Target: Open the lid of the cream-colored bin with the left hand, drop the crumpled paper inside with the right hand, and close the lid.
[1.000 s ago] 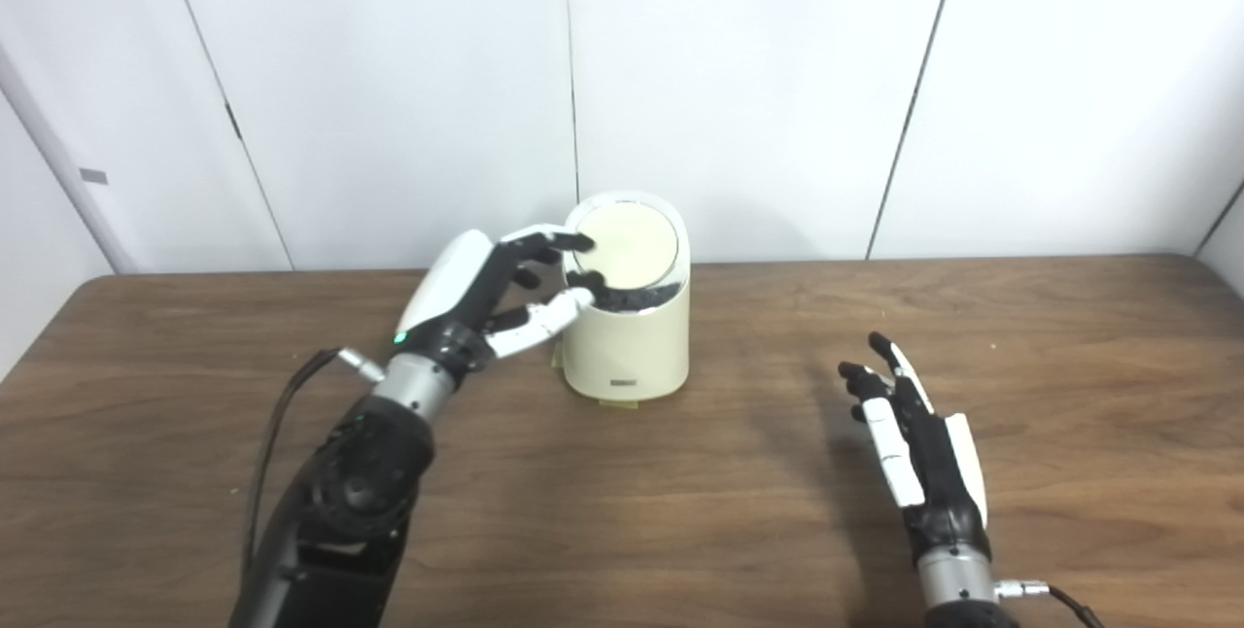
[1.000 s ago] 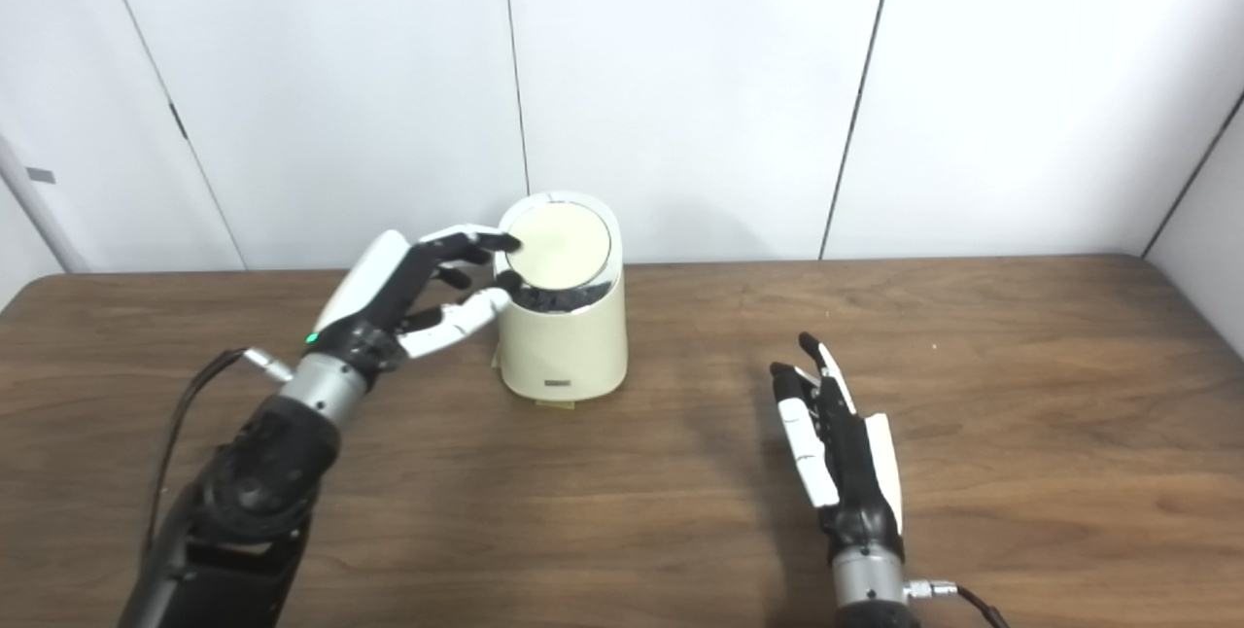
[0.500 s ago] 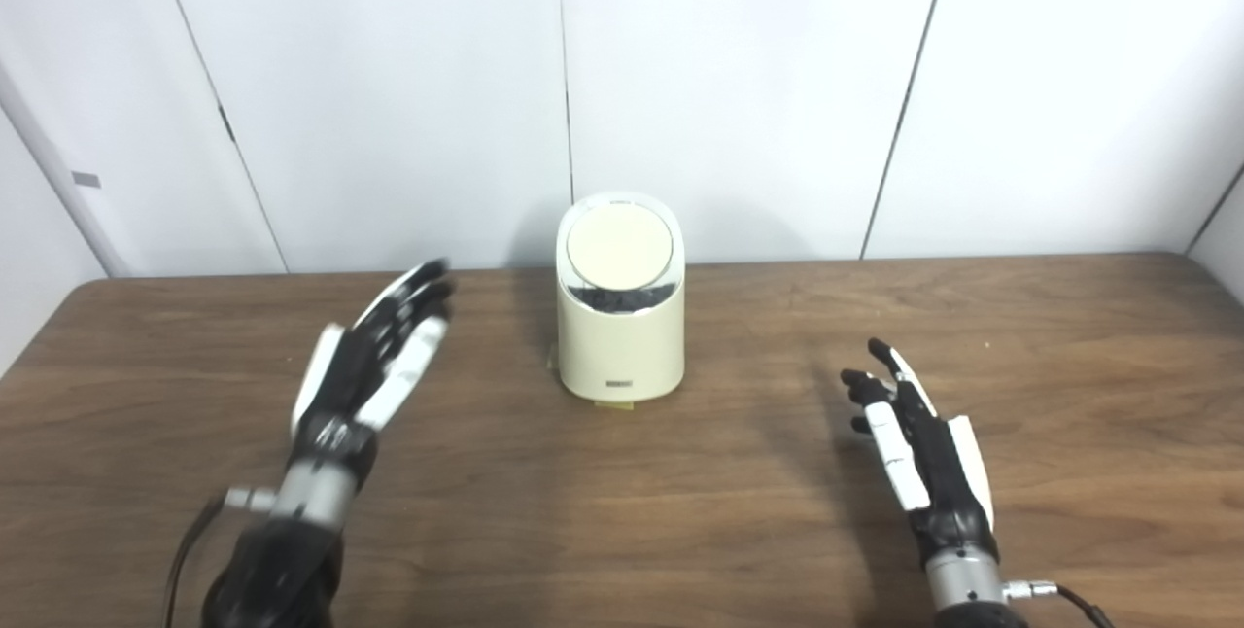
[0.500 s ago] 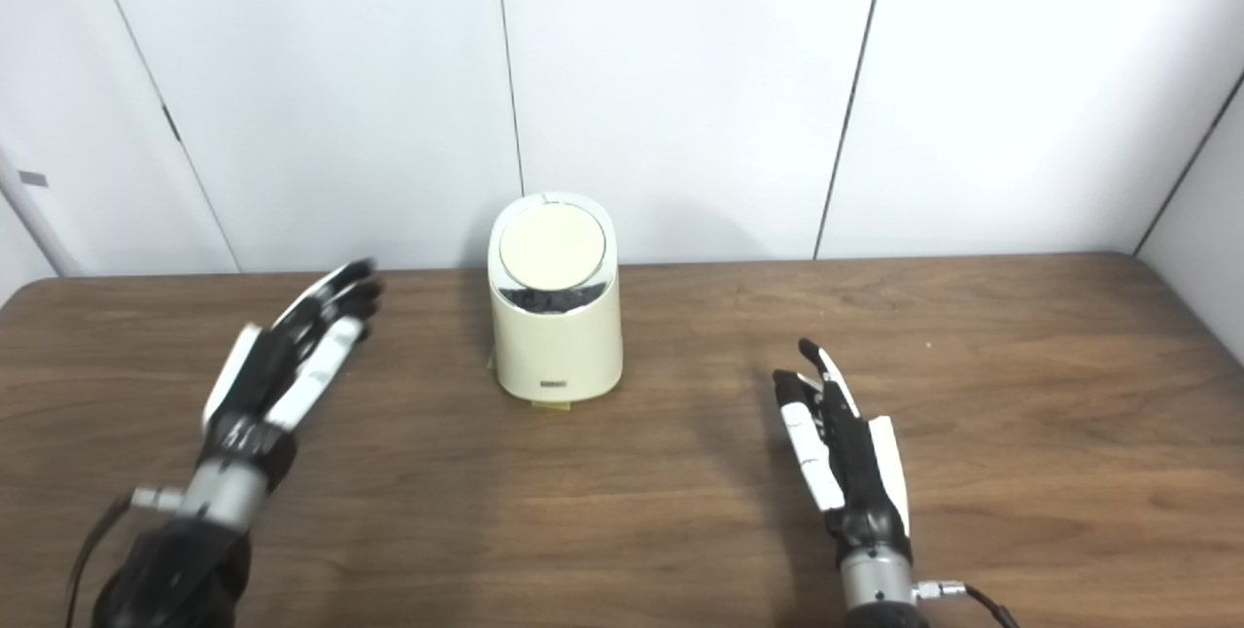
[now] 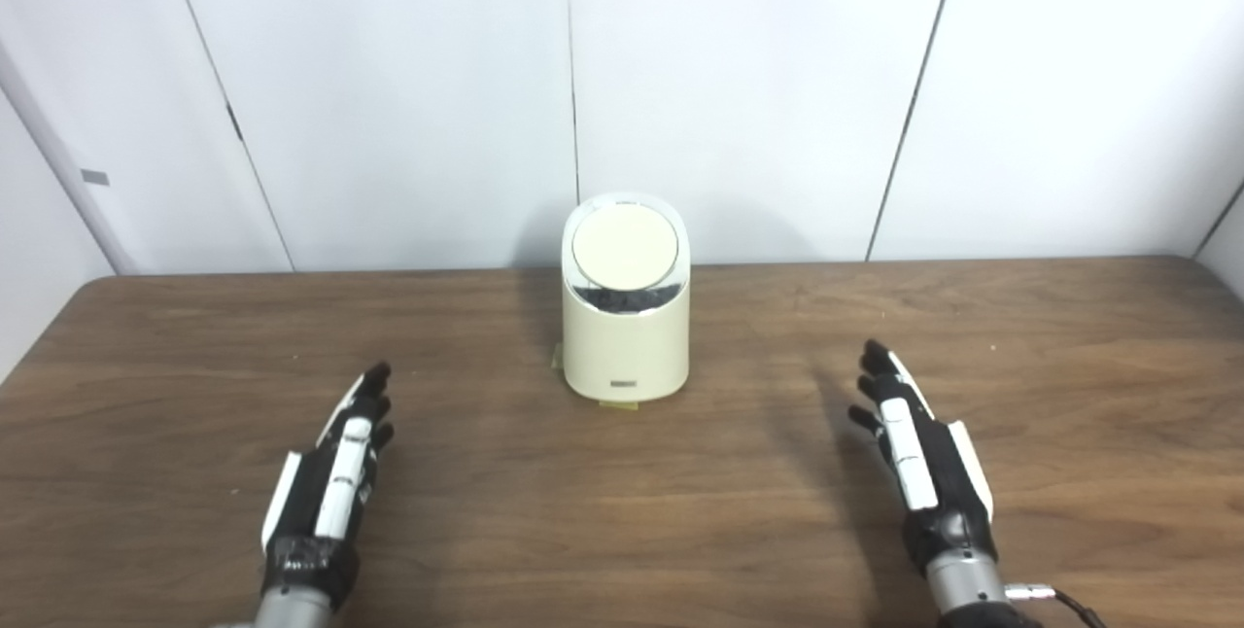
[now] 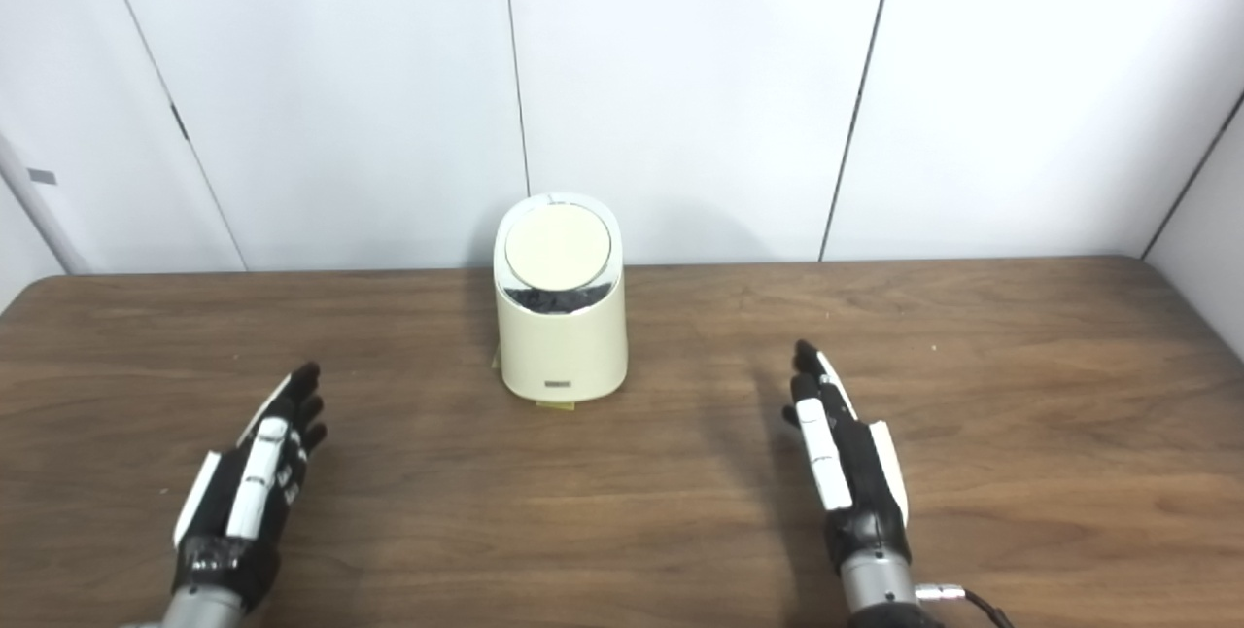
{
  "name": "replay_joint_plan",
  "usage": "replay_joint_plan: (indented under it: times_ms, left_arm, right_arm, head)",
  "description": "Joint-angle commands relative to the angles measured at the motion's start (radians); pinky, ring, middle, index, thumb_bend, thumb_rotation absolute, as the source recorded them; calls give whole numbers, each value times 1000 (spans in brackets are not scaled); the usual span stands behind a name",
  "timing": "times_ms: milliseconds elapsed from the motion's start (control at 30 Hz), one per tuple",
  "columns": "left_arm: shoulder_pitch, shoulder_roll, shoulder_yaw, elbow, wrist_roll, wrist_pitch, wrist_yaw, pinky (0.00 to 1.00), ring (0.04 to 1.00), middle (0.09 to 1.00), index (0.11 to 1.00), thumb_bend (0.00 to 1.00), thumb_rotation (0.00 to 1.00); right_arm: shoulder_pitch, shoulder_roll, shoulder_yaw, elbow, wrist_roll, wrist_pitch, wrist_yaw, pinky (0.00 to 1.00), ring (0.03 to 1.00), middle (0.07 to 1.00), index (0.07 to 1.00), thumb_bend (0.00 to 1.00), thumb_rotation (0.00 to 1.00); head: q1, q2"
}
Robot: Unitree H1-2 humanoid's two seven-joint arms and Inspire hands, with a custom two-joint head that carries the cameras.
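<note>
Bin [image 5: 626, 327] sits mid-desk [image 5: 680, 511] toward the far edge, lid [image 5: 625, 252] down. I see my left hand [image 5: 326, 487] and right hand [image 5: 918, 458] both released, empty, near the front edge.

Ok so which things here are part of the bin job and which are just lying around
Part of the job:
cream-colored bin
its lid, down
left hand, open
right hand, open
No crumpled paper in view.

Just there:
wooden table
yellowish scrap under the bin's base
</note>
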Motion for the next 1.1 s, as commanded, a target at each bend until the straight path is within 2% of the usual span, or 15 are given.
replay_joint_plan:
  times_ms: [0, 167, 433, 567, 967, 1067]
  left_arm:
    - [-15, 1, -7, 4, -14, -53, 2, 1000, 1000, 1000, 998, 426, 960]
    - [-5, -14, -8, 46, -33, -87, 16, 1000, 1000, 1000, 994, 423, 922]
    - [0, -9, -30, 74, -24, -119, 15, 1000, 1000, 996, 994, 397, 967]
    - [-2, -15, -27, 83, -25, -129, 28, 1000, 1000, 999, 983, 386, 964]
    - [-14, -17, -43, 59, -8, -92, 61, 1000, 1000, 985, 982, 408, 948]
    - [-15, -15, -45, 56, -9, -86, 66, 1000, 999, 979, 983, 422, 934]
  right_arm:
    - [-29, -5, -5, -38, 20, -6, 10, 991, 998, 999, 999, 537, 998]
    - [-10, -15, -7, -58, 34, 6, 16, 1000, 1000, 1000, 1000, 571, 1000]
    - [-10, -21, -24, -23, 76, -19, 23, 1000, 1000, 1000, 1000, 594, 1000]
    - [-15, -26, -18, 12, 65, -41, 20, 1000, 1000, 1000, 1000, 589, 1000]
    - [-30, -32, -19, 50, 60, -75, 13, 1000, 1000, 1000, 1000, 566, 1000]
    - [-28, -28, -17, 38, 61, -61, 11, 1000, 1000, 1000, 1000, 561, 1000]
  head:
    - [-2, 2]
    - [-2, 18]
    - [20, 41]
    - [20, 46]
    - [26, 58]
    - [28, 61]
